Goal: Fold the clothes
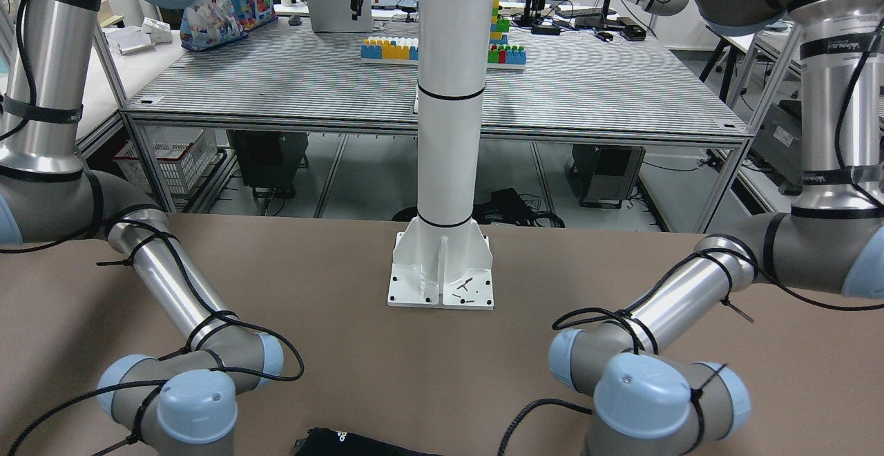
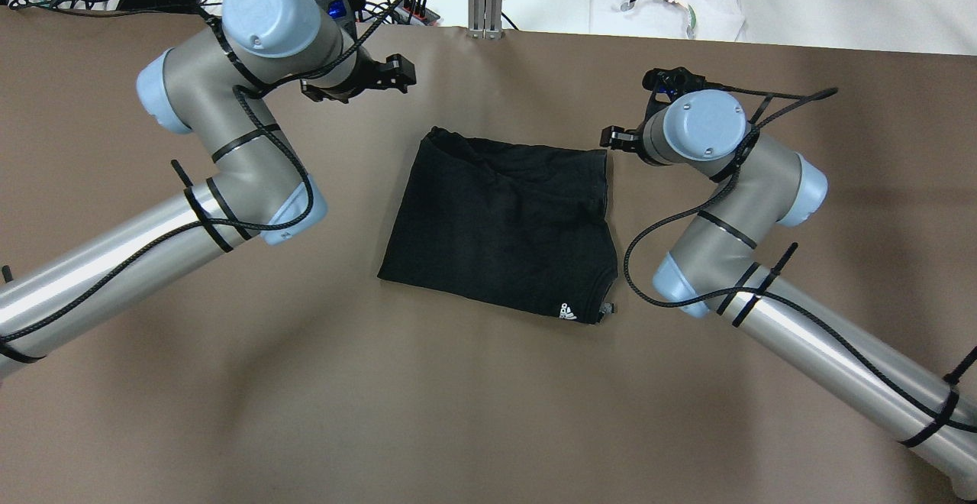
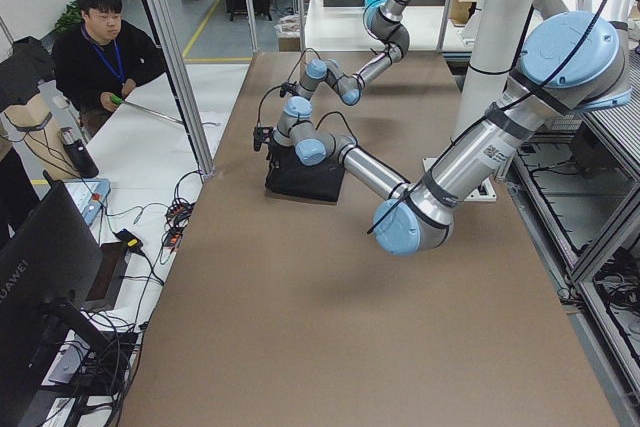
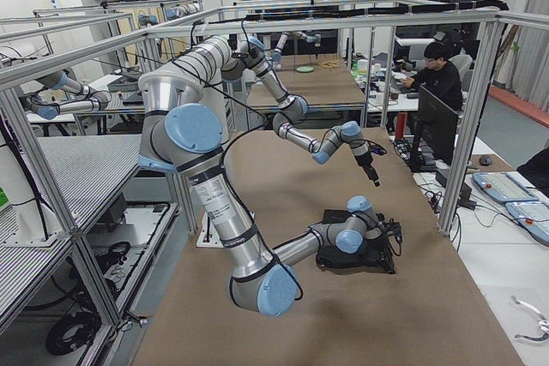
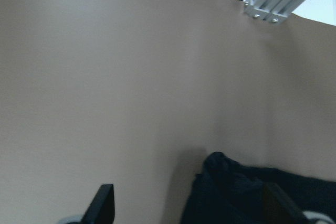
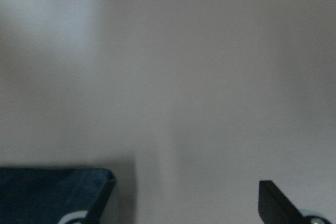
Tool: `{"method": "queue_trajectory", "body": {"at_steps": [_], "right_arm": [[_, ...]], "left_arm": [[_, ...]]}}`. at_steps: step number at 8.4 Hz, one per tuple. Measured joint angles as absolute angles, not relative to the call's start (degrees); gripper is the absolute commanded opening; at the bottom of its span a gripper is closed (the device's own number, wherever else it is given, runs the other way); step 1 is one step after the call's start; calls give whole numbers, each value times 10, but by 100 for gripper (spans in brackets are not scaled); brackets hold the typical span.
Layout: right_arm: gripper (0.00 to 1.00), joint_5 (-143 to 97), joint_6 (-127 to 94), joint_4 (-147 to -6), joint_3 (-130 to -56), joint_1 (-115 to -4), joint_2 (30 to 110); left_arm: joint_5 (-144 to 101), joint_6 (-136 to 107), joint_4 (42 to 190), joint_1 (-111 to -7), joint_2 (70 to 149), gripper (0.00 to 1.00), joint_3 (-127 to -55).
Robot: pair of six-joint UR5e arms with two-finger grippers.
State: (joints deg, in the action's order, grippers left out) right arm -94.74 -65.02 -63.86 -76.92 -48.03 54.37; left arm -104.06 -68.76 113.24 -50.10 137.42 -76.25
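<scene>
Beside clothes (image 2: 500, 229), right tool (image 6: 186, 205) seemingly half-hidden

The brown table top (image 2: 488, 412) sits inside an aluminium frame (image 4: 480, 75). A white pillar (image 1: 450, 97) is bolted down by its base plate (image 1: 440, 283) at one long edge. Behind the pillar stands a bench with a ribbed grey top (image 1: 587, 90), with coloured building blocks (image 1: 390, 49) on it and a white crate (image 1: 169, 159) beneath. Along the table's opposite long edge, a white desk (image 3: 130, 167) carries cables and a dark monitor (image 3: 45, 287), and a person (image 3: 100, 52) sits there. The floor (image 1: 373, 179) is pale grey.
</scene>
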Motion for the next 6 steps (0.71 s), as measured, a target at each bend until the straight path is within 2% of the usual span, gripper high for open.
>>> {"method": "queue_trajectory", "body": {"at_steps": [2,6], "right_arm": [[94,-991,-464,-685,-835,-544,617],[94,-1054,-156,-787,-982,-725,776]], "left_arm": [[-1072,-554,1132,-558,1315,100,-771],[-1158,-283,1131,-741,1187,100,-796]]}}
